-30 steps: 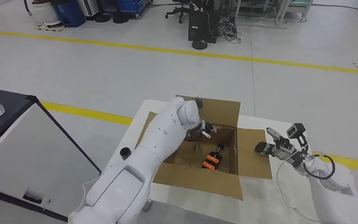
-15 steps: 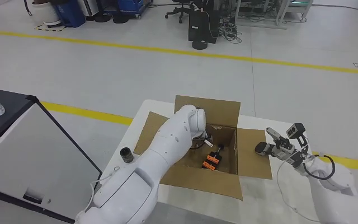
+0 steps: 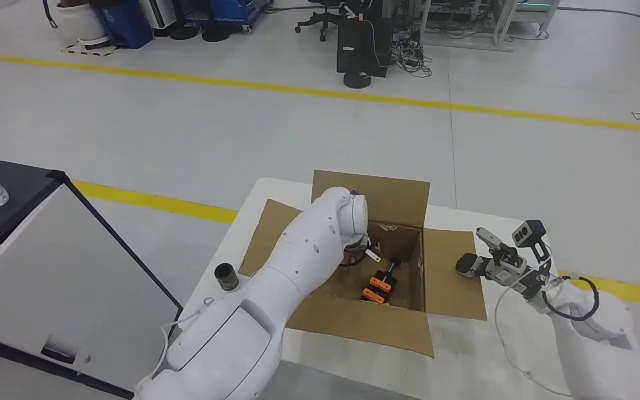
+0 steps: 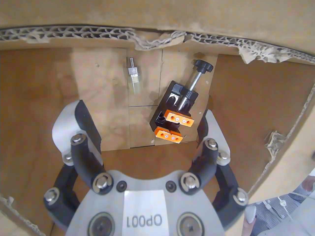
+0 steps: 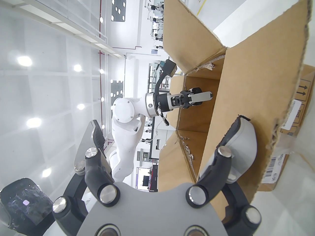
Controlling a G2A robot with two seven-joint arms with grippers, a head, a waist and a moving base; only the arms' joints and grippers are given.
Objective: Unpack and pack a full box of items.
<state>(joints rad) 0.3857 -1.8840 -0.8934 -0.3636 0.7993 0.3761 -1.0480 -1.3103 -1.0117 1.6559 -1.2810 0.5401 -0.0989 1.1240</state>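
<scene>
While the clamp [image 4: 176, 114] lies clear of the box [image 4: 246, 94] walls, your left gripper [image 4: 144, 114] hangs spread over it; your right gripper [image 5: 168, 124] gapes outside.

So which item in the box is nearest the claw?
The black-and-orange clamp, just ahead of the open left gripper; the small silver fitting lies farther off.

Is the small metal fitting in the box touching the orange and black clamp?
Apart. The left wrist view shows bare floor of the box between the small metal fitting and the clamp.

code tag [image 4: 144, 219] on left gripper [image 4: 144, 120]; barcode label [image 5: 273, 171], arrow marks [image 5: 301, 89] on box [image 5: 246, 87]; small print maybe illegible
</scene>
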